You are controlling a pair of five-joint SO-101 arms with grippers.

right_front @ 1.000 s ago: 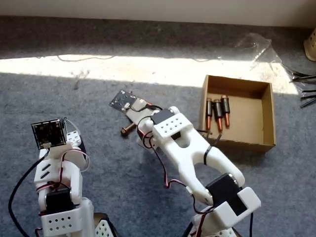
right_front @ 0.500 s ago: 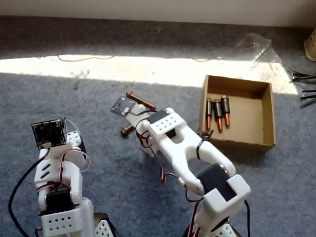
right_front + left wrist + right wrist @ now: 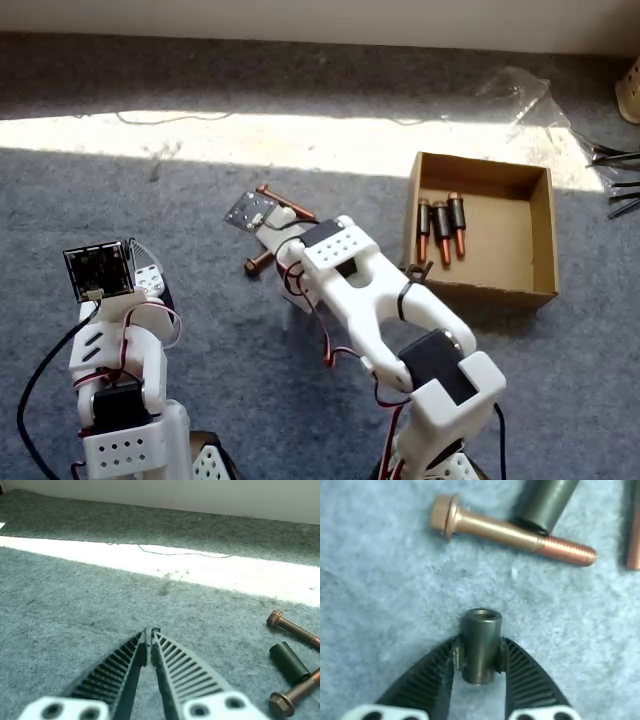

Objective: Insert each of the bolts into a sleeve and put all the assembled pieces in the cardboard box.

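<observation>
Pinching sleeve [image 3: 481, 625]: R gripper [image 3: 479, 652], open bore facing out, prob. for insertion.
L gripper [image 3: 150, 640]: fingers pressed together, idle above carpet [image 3: 75, 595].
Bolt [image 3: 495, 527]: loose on carpet nr sleeve.
Box [image 3: 480, 290]: three assembled pcs [image 3: 441, 228] inside.

Brown cardboard box [image 3: 480, 168], open top, w/ 3 assembled pieces [image 3: 441, 228] side by side near one wall: copper bolts in dark sleeves. Outside on grey carpet: first bolt [image 3: 285, 202] & second bolt [image 3: 258, 263], copper, flanged hex heads, lying flat; loose sleeve [image 3: 289, 662] between them. Held sleeve [image 3: 480, 627], dark, hollow end showing, pinched in right claw [image 3: 479, 650].
</observation>
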